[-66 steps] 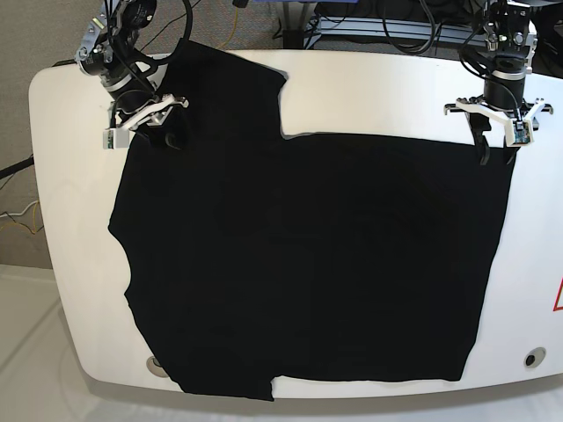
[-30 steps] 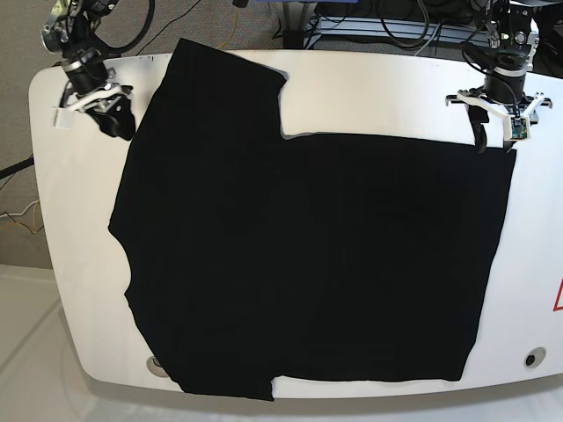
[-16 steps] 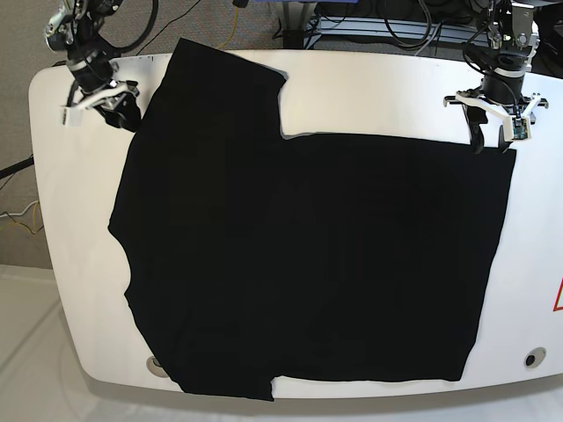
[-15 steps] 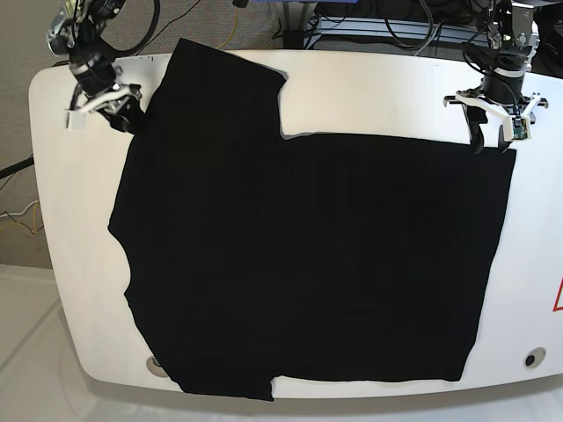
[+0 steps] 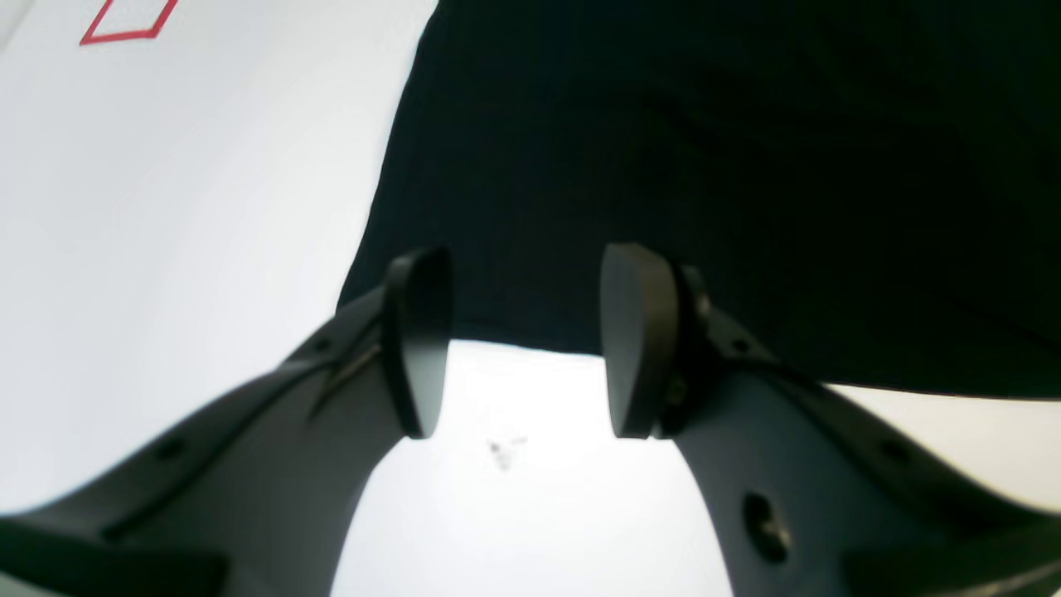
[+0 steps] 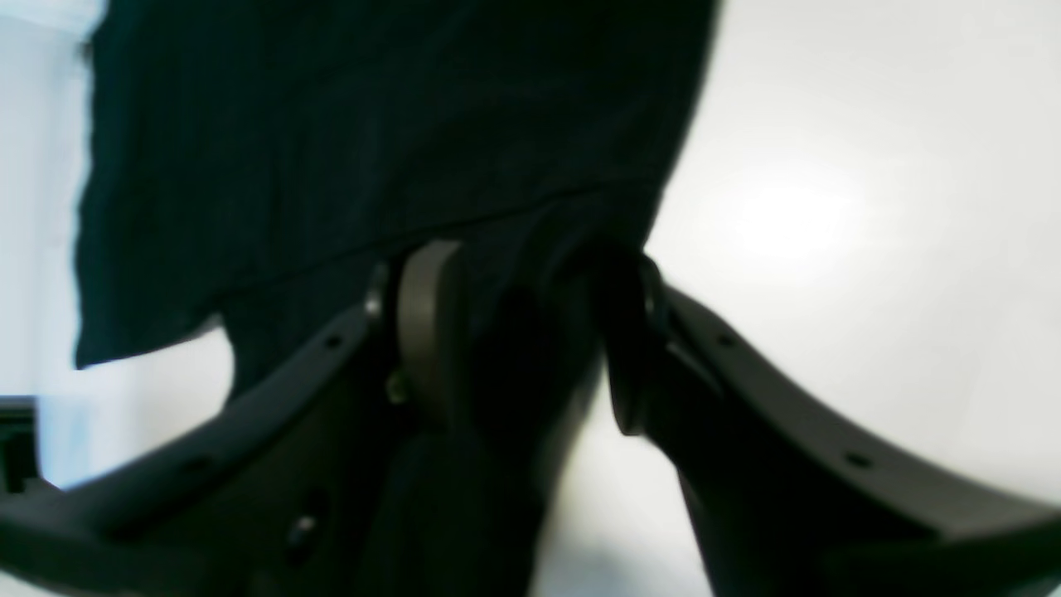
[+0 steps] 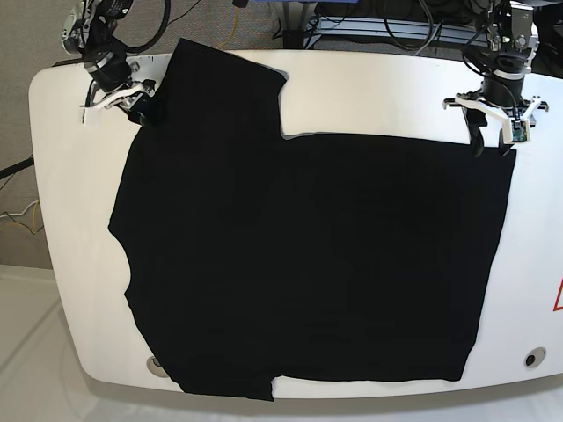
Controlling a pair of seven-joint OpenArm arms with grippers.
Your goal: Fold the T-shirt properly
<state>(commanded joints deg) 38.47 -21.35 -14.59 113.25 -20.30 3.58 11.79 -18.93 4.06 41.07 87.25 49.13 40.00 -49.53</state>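
- Right gripper: sits at the far-left corner of the T-shirt in the base view. The wrist view shows the jaws parted, with dark cloth lying between the pads; no clamping is visible (the picture is blurred, so contact with the fabric cannot be confirmed).
- T-shirt: lies spread flat on the white table, covering most of its width. A flat section extends toward the table's far edge at the far-left side of the shirt, with a step-shaped notch beside it; the near-left hem runs close to the table's front edge.
- Left gripper: positioned at the far-right corner of the T-shirt. Jaws are open and empty, straddling the hem line, with bare table between the pads.
- Risk: a grasp on one layer only, or on too little hem, would probably let the corner slip out during the lift. Unequal pull between the two arms would likely skew the fold.
- Materials: the shirt is thin, matte, limp black cloth without print. The table is smooth, glossy and rounded at its corners. The pads are dark, oval and flat-faced.
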